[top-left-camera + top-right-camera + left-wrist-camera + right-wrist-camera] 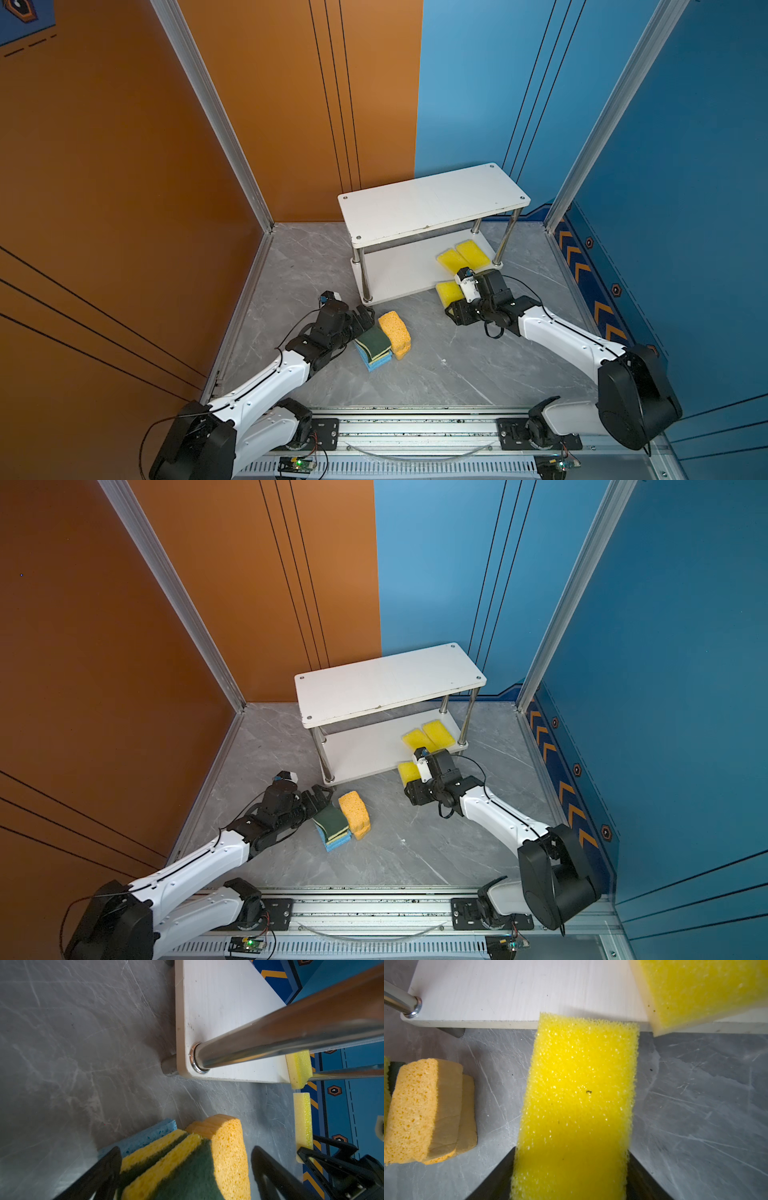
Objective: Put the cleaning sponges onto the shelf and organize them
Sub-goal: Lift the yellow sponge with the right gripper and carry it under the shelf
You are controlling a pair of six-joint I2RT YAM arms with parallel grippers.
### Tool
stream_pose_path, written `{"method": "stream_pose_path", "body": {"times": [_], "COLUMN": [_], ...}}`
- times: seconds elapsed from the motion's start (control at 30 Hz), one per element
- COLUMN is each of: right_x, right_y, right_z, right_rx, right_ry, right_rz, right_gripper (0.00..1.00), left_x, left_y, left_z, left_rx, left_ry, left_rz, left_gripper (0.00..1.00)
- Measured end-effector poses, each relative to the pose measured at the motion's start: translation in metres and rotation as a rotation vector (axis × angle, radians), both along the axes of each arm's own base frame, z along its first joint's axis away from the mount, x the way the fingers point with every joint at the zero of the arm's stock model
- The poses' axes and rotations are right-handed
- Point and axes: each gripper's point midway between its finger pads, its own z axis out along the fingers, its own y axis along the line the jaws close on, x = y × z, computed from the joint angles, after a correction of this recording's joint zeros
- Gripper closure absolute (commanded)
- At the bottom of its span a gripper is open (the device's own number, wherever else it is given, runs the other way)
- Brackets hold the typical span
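- At the front edge of the lower board, toward 5 o'clock of the shelf (pixel 432 203): found a bright yellow sponge (pixel 577 1095) pinched across its width by the right tool (pixel 571 1149). Leading end at the board edge, remainder above the counter (pixel 457 365).
- Judged as step in hand: placing the third yellow piece beside two yellow sponges (pixel 473 252) lying on that board.
- Calls next for a level push toward 12 o'clock, then release alongside the pair.
- Noted at 1 o'clock of the held piece: the nearer resting sponge, apparently overhanging the board edge. Risk of nudging it off.
- Noted at 2 o'clock: a chrome post (pixel 505 243), to be kept clear of.
- At 7 o'clock of the shelf: found the left tool (pixel 186 1149) spread astride a pile of green-topped sponges (pixel 374 338), blue sponges (pixel 371 363) and orange sponges (pixel 395 328), gripping nothing. All yet to be shelved.
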Motion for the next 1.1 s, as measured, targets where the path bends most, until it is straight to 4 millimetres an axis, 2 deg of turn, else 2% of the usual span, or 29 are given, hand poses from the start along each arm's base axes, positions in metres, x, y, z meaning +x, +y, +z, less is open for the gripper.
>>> {"method": "stream_pose_path", "body": {"times": [0.57, 1.1], "right_x": [0.051, 0.074], "right_y": [0.029, 0.038], "right_z": [0.008, -0.006], "right_rx": [0.046, 0.006], "right_ry": [-0.066, -0.066], "right_rz": [0.014, -0.011], "right_gripper": [0.3, 0.3], "left_x": [-0.001, -0.001], "left_y": [-0.002, -0.002], "left_z": [0.003, 0.003], "left_rx": [-0.004, -0.005], "left_ry": [-0.009, -0.009], "left_rz": [-0.006, -0.006], "left_gripper": [0.03, 0.02]}}
